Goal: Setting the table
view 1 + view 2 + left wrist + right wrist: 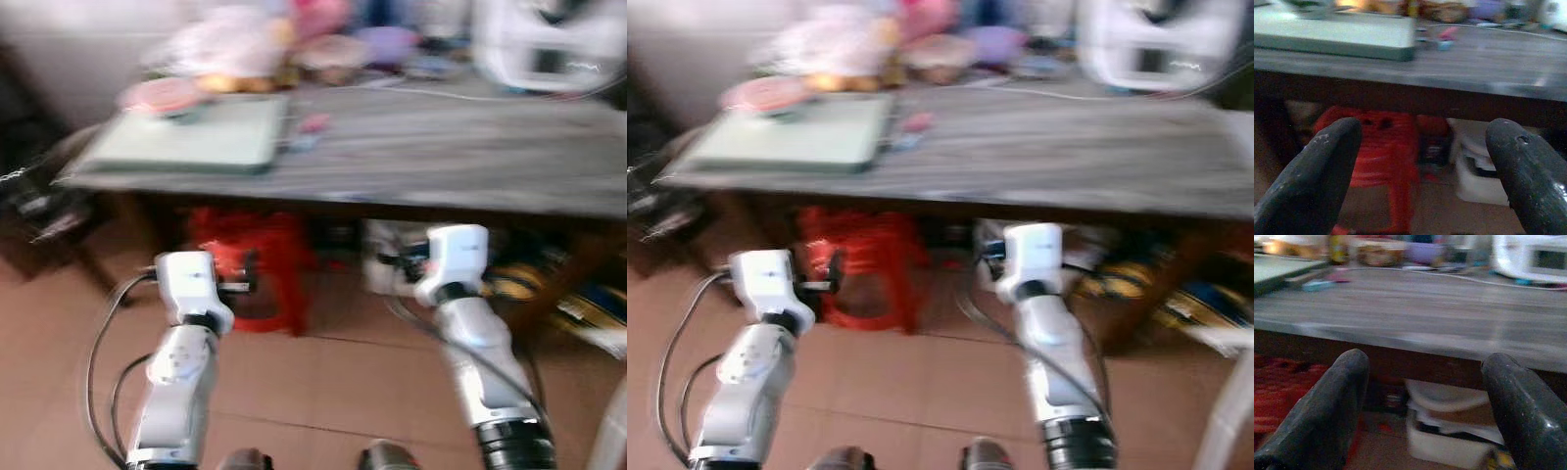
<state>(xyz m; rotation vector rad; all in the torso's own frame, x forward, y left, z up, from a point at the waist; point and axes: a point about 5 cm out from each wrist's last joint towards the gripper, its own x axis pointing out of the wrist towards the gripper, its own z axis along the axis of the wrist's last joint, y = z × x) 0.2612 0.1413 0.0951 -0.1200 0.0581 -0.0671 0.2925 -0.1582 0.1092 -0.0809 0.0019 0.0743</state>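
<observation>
both my arms reach toward the counter (pixel 441 157) from the tiled floor, the whole scene smeared by motion. my left claw (pixel 1420 166) is spread wide and empty, its two black fingers framing the red stool (pixel 257 269) tucked under the counter; my right claw (pixel 1422 406) is just as wide and just as empty, pointed at the counter's front edge and the white box (pixel 1449 435) beneath it. both sit roughly level with the top. what i take for the table things lie on the counter's far left: a pale green tray (pixel 196 137) with a pink dish (pixel 162 95) at its back corner, and blurred clutter behind. a white appliance (pixel 544 44) stands at the far right, a thin cord trailing across the bare wood.

the risk, as i judge it: with my claws this low, pressing forward could drive them into the counter's edge. the blur makes any aim at the tray unreliable, and a raised arm sweeping across could snag that cord.
</observation>
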